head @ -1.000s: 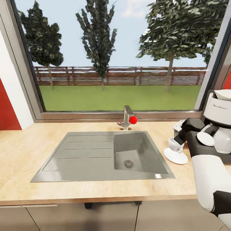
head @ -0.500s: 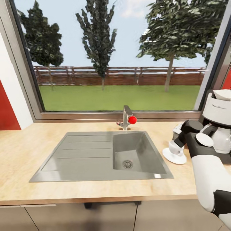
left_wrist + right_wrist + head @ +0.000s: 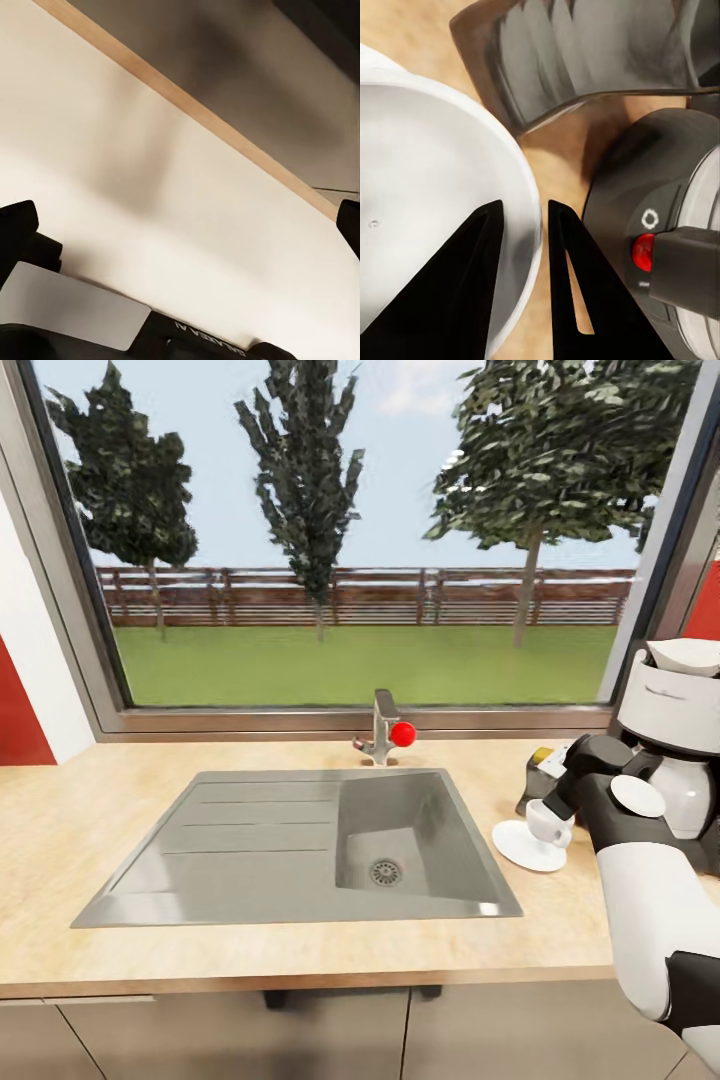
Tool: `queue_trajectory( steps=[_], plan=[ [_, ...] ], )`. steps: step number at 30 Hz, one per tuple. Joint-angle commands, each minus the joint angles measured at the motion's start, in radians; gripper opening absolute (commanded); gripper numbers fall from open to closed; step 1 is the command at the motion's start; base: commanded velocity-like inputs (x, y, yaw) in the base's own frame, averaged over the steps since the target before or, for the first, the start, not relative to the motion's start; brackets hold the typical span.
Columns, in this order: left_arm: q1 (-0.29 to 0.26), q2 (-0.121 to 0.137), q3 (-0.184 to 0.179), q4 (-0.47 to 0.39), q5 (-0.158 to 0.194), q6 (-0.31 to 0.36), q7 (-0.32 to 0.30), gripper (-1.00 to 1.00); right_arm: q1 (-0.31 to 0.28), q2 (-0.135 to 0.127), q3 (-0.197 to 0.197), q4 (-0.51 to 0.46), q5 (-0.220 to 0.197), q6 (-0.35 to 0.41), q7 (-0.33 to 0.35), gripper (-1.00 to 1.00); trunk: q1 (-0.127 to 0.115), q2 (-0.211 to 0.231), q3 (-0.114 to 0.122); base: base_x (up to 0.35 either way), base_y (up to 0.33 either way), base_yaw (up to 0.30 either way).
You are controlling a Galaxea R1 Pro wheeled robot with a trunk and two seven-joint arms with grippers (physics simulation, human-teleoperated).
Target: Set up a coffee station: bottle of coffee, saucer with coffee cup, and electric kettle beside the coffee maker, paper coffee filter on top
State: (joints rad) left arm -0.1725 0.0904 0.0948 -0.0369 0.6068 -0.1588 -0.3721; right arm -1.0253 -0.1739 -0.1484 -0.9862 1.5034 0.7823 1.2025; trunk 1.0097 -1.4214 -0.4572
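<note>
On the kitchen countertop (image 3: 90,810), at the right, the small white coffee cup (image 3: 545,824) sits on the round white saucer (image 3: 515,849). My right gripper (image 3: 556,807) holds the cup. In the right wrist view the right gripper (image 3: 523,208) has one finger inside the coffee cup (image 3: 427,225) and one outside, shut on its rim. The coffee maker (image 3: 668,712) stands just right of it, with the paper coffee filter (image 3: 688,654) on top. A dark jar with a yellow lid, the bottle of coffee (image 3: 533,782), shows behind the gripper. My left gripper (image 3: 180,225) is open.
A steel sink (image 3: 300,850) with a red-knobbed faucet (image 3: 385,732) fills the middle of the counter, under a wide window. Close to the cup, the right wrist view shows a rounded black appliance base with a red switch (image 3: 643,251). My right forearm (image 3: 650,900) covers the counter's right end.
The whole view has shifted left, so the camera has turned right. My right gripper stays shut on the cup at the saucer, slightly lower than before.
</note>
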Motion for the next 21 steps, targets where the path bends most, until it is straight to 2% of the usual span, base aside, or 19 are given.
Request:
queue_trajectory(
  steps=[1, 21],
  plan=[
    [-0.001, 0.000, 0.008, 0.002, -0.004, -0.002, -0.005, 1.00, -0.001, 0.000, 0.000, -0.001, 0.005, 0.008, 0.011, -1.00, 0.000, -0.001, -0.001, 0.000, -0.017, 0.000],
    [-0.001, 0.000, 0.008, 0.002, -0.004, -0.001, -0.005, 1.00, -0.001, 0.004, 0.000, 0.029, 0.003, 0.008, 0.011, -1.00, 0.000, -0.001, -0.001, -0.014, 0.017, 0.000]
  ],
)
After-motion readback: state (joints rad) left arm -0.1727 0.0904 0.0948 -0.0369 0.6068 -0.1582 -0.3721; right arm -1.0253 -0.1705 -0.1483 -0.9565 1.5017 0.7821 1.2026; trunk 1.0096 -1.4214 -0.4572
